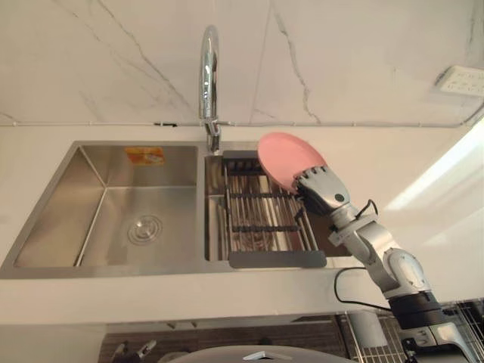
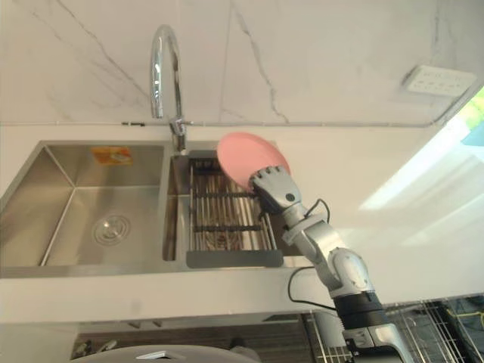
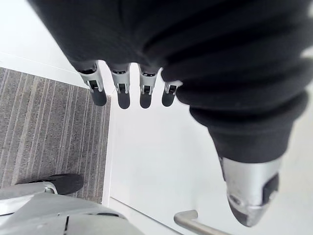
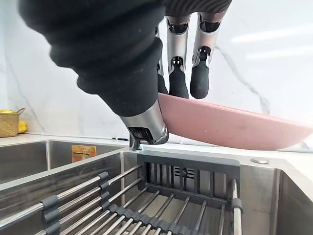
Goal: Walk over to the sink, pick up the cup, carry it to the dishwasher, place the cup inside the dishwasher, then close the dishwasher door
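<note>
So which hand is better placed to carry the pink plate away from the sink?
Right. The right hand grips the pink plate above the sink rack, fingers on top. The left hand hangs open beside a cabinet front, holding nothing.

a curved chrome tap [image 1: 208, 76] rises against the veined white marble wall [image 1: 340, 60], with a white socket plate [image 1: 461, 80] on that wall far to the right. just below the tap's base lies a dark-framed wire rack [image 1: 276, 259], and an orange sticker [image 1: 144, 156] sits to the rack's left. a woven basket [image 4: 9, 125] of yellow things stands on the pale counter [image 1: 423, 174].
</note>
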